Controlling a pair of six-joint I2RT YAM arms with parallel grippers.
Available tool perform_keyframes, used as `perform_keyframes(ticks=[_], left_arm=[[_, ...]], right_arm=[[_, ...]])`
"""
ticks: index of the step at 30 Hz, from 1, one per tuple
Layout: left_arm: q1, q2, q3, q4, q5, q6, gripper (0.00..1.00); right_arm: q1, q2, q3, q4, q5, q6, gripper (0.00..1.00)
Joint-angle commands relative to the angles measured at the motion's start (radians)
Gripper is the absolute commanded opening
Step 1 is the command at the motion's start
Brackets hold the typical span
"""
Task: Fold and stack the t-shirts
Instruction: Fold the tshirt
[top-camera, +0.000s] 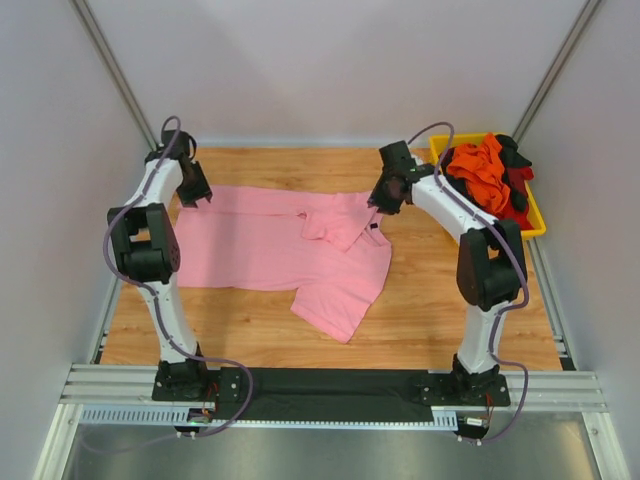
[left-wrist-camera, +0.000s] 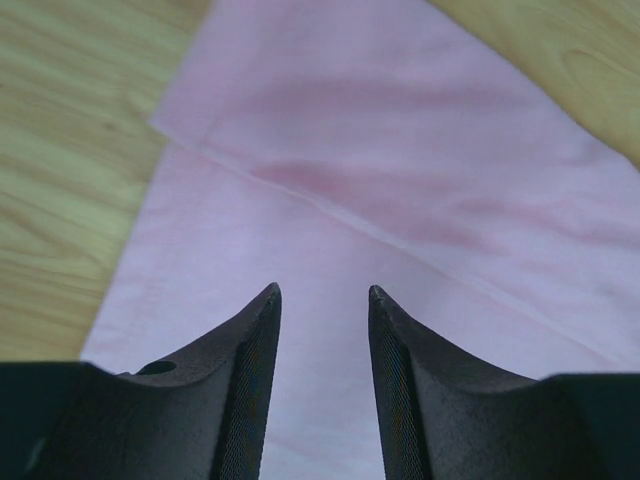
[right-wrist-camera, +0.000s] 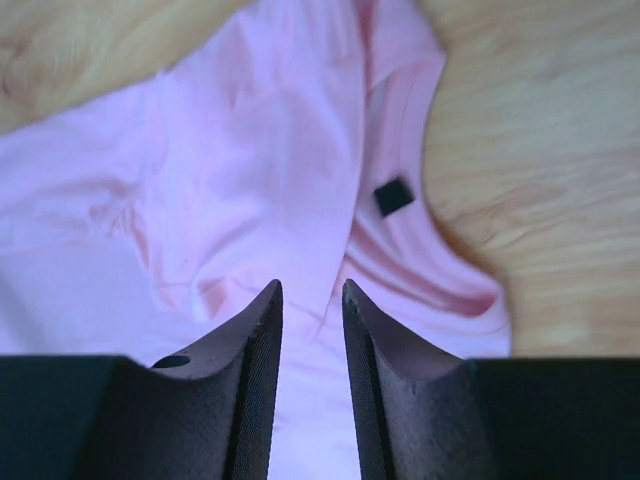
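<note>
The left gripper (left-wrist-camera: 322, 290) is seen with its fingers (left-wrist-camera: 250, 360) spread apart and nothing between them, pink cloth lying beneath. The right gripper (right-wrist-camera: 310, 285) is seen with only a narrow gap between its fingers (right-wrist-camera: 255, 350); they are parted and no cloth is pinched.

Under both, the pink t-shirt (top-camera: 260, 250) is spread on the table, light pink, mostly flat, with soft creases and a stitched seam visible in the left wrist view. Its long axis is laid left to right across the table: the collar end, marked by a small black tag (right-wrist-camera: 393, 196) inside the neckline, is turned to the right gripper, the hem end to the left gripper. One sleeve is folded over the chest beside the collar; the other is spread toward the near edge.

The wooden table (top-camera: 250, 330) is enclosed by plain white walls. At its far right corner a yellow bin (top-camera: 535, 222) is set, piled with an orange t-shirt (top-camera: 480, 170), a red t-shirt (top-camera: 521, 203) and a black t-shirt (top-camera: 515, 150).
</note>
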Motion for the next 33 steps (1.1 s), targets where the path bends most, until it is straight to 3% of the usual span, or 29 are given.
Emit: perform_keyframes(ticks=[1, 6, 10, 12, 18, 22, 33], left_arm=[[0.078, -0.007, -0.018, 0.025, -0.013, -0.018, 0.47], [0.121, 0.026, 0.022, -0.021, 0.028, -0.008, 0.45], [0.086, -0.102, -0.101, 0.088, 0.201, 0.026, 0.44], [0.043, -0.164, -0.153, 0.132, 0.349, 0.012, 0.46], [-0.187, -0.278, -0.322, 0.266, 0.479, -0.011, 0.5], [-0.296, -0.257, -0.356, 0.333, 0.497, -0.021, 0.5], [-0.387, -0.156, -0.334, 0.38, 0.522, 0.003, 0.5]], right_arm=[[0.083, -0.028, -0.071, -0.036, 0.05, 0.161, 0.32], [0.128, 0.004, -0.105, 0.053, 0.072, 0.167, 0.3], [0.122, 0.021, -0.108, 0.115, 0.039, 0.063, 0.31], [0.11, 0.012, -0.114, 0.148, -0.006, -0.01, 0.32], [0.044, -0.022, -0.197, 0.317, -0.213, -0.104, 0.36], [0.07, -0.031, -0.228, 0.28, -0.196, -0.042, 0.33], [0.159, -0.034, -0.252, 0.13, -0.079, 0.224, 0.3]])
